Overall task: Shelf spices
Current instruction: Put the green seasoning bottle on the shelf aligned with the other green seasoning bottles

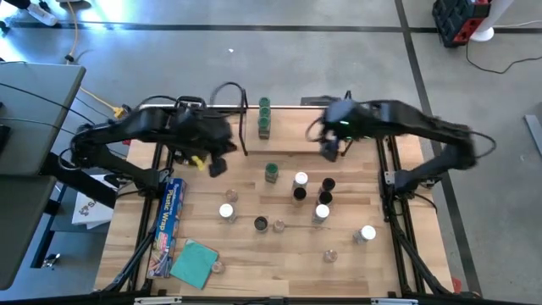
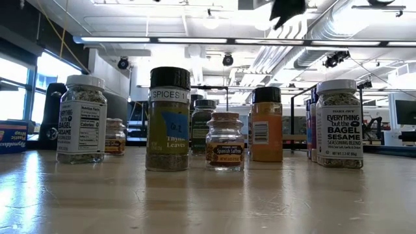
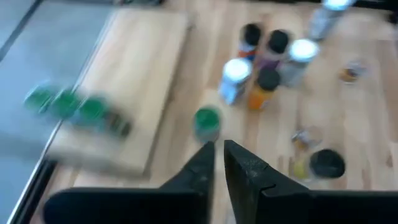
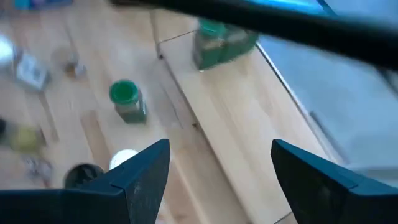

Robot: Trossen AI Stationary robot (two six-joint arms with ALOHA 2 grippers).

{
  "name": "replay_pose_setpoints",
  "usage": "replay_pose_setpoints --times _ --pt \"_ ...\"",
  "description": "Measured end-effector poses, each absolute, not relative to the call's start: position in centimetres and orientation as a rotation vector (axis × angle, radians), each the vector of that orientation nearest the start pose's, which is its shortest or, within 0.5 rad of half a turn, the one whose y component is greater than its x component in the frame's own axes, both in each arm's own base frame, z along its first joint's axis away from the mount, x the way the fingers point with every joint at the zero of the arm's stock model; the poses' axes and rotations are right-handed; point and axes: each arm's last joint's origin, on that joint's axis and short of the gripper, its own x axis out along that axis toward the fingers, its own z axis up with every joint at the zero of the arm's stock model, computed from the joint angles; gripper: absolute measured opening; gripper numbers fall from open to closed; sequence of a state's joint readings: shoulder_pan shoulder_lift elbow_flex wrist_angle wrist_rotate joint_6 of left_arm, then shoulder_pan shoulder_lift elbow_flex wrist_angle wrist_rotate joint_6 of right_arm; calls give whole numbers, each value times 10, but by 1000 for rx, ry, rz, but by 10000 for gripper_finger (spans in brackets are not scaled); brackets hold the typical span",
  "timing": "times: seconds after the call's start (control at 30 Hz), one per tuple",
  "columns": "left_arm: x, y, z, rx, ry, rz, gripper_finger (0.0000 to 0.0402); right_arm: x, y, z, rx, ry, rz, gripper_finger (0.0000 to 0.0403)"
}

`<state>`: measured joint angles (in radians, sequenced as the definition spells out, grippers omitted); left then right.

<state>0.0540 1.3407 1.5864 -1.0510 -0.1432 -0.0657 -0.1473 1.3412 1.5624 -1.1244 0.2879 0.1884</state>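
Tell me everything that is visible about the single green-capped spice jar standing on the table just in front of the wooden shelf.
The small cylindrical jar with a round green cap stands upright on the light wooden table, alone, just in front of the low light-wood shelf. Its clear body appears to hold dark greenish contents. Nothing touches it. It stands apart from the green-capped jars on the shelf. The right tool is open above the shelf's edge; the left tool is nearly shut, empty, pointing toward it.

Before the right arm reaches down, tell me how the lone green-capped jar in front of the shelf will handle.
The green-capped jar stands upright, taller than wide, so a sideways nudge would probably tip it. Its round body would likely roll once down. The sides look smooth, so the open right gripper may slip unless it closes squarely.
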Motion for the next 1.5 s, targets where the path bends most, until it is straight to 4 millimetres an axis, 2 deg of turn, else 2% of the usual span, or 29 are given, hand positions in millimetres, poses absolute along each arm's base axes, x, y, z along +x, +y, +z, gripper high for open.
replay_pose_setpoints --times 0.17,0.3,0.43,0.53,0.67,0.9,1.17,1.3,1.5 --pt "306 19 376 75 828 49 106 187 -31 383 360 712 -572 275" --pt "341 20 342 148 907 -31 174 163 -23 372 472 666 -592 275" --pt "364 22 309 201 1002 -87 241 154 -19 366 512 656 -597 275" --pt "375 24 289 271 1064 -83 283 156 -17 365 504 658 -595 275" --pt "383 31 270 329 1137 -34 316 160 -16 364 494 665 -591 275" --pt "389 52 242 279 1235 -97 323 164 -11 362 481 683 -568 275" --pt "394 59 233 283 1232 -96 320 164 -10 362 479 683 -563 275" --pt "395 59 234 275 1219 -105 297 164 -10 362 472 678 -577 275" --pt "395 59 232 244 1210 -124 232 164 -11 362 483 662 -608 275"
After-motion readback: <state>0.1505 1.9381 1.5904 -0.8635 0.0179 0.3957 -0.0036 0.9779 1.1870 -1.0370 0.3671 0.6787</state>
